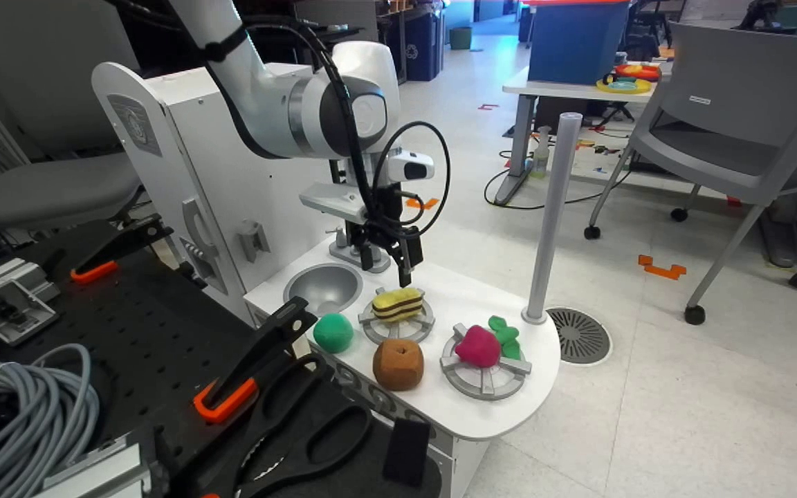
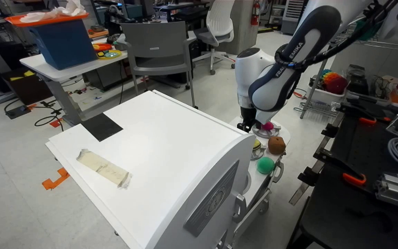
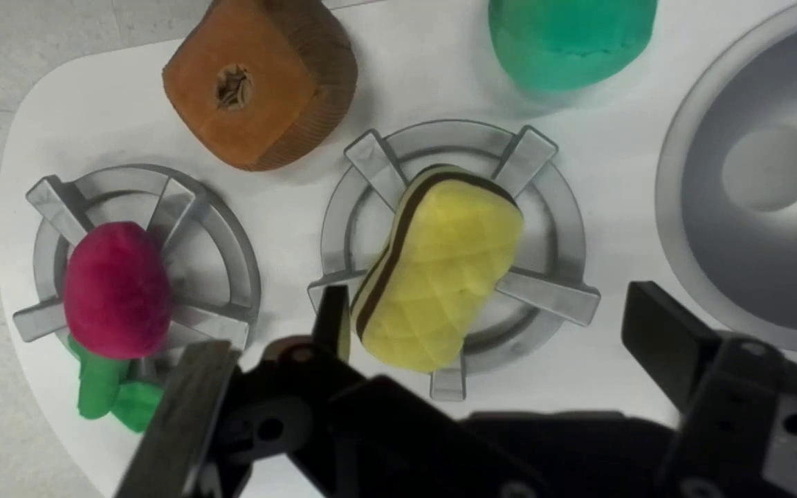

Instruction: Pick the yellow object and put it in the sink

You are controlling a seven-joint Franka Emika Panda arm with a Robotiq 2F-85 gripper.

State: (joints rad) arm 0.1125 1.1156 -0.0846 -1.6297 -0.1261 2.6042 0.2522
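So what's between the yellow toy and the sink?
The wrist view shows it: beside the yellow toy comes the rim of the grey burner under it, then white countertop, then the sink.

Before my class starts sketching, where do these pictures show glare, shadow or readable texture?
Wrist view: soft glare inside the sink, faint shadow beside the green ball, quilting readable on the yellow object; in an exterior view, the far floor gleams bluish.
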